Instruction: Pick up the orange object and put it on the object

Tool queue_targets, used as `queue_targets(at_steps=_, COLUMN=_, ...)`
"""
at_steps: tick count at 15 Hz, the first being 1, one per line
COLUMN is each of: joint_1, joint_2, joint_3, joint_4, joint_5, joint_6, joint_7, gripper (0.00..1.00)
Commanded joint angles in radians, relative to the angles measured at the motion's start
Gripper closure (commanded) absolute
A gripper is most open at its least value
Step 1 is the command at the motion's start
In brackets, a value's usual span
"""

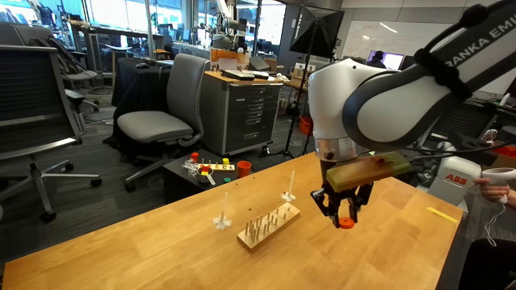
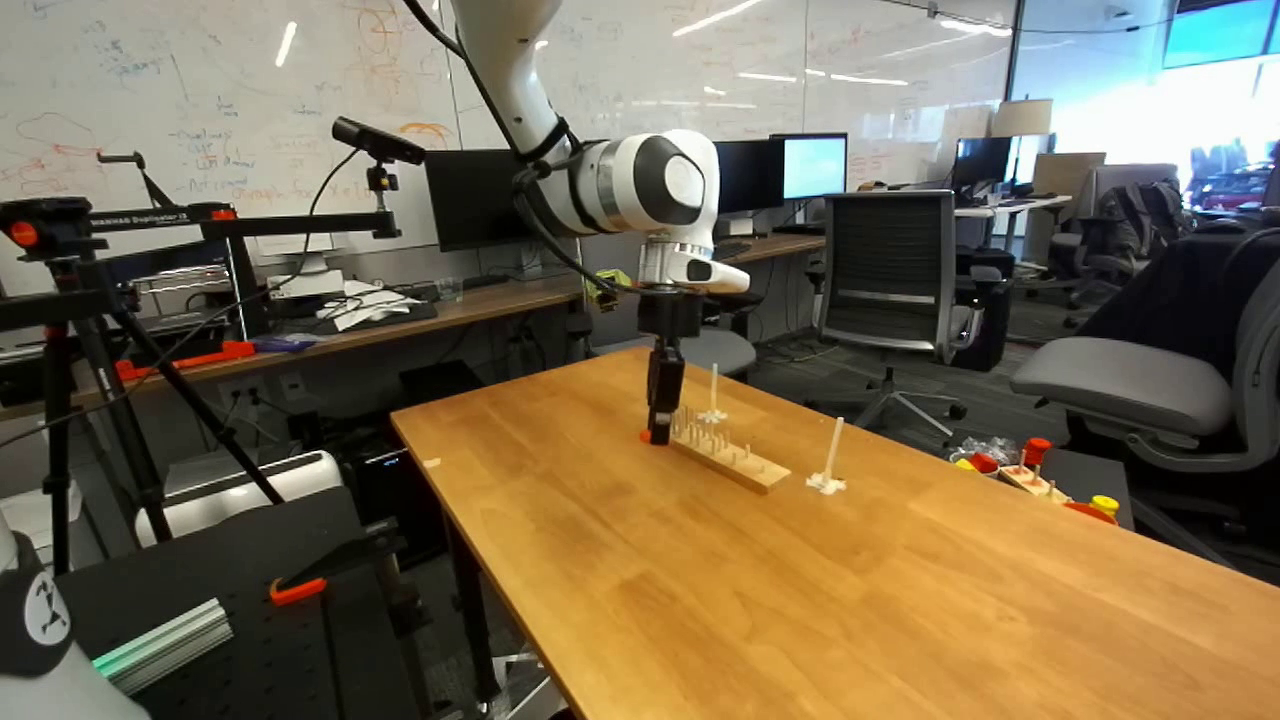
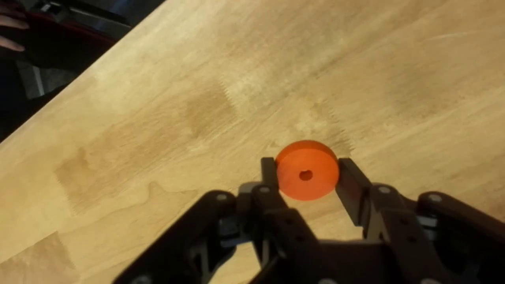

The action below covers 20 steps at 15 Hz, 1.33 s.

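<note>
One orange disc (image 3: 307,187) (holed), clasped in gripper (image 3: 308,172), between tips

In an exterior view we read "RANKA EMI" in pale capitals along the robot arm (image 1: 407,100); black wrapping (image 1: 441,72) stands right before the R, and the edge of the frame cuts the word off after the I. We also read "ABB" in red on a white machine housing (image 1: 453,188). On the softbox (image 1: 316,34) we see white lettering, too small and slanted for us to spell out.

In an exterior view we read "Duplicator i3" on a black bar (image 2: 165,216); the capitals before it look like WANHAO, though we cannot be sure of the first letter. We see a round white emblem (image 2: 47,608) with a dark figure on a pale machine part (image 2: 60,675). Most handwriting on the whiteboard (image 2: 635,75) is too faint for us.
</note>
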<state>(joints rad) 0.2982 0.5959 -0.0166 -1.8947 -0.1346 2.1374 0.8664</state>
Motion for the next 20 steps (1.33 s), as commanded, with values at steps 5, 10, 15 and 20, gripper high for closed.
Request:
queue_targets(at_steps=5, joint_1=-0.005, joint_2=0.032, joint_3=0.018, joint_4=0.139, joint_5=-0.061, joint_6=-0.336, joint_7=-0.295, gripper=0.83)
queue_targets(at_steps=10, joint_1=-0.004, joint_2=0.023, joint_3=0.011, joint_4=0.12, joint_5=-0.063, joint_6=-0.326, joint_7=-0.281, gripper=0.58)
queue_targets(at_steps=15, joint_1=-0.003, joint_2=0.033, joint_3=0.011, joint_4=0.128, joint_5=-0.066, joint_6=-0.329, joint_7=-0.286, gripper=0.58)
queue_targets(at_steps=20, joint_1=-0.002, joint_2=0.036, joint_3=0.01, joint_4=0.132, joint_5=-0.073, joint_6=-0.325, joint_7=-0.29, gripper=0.83)
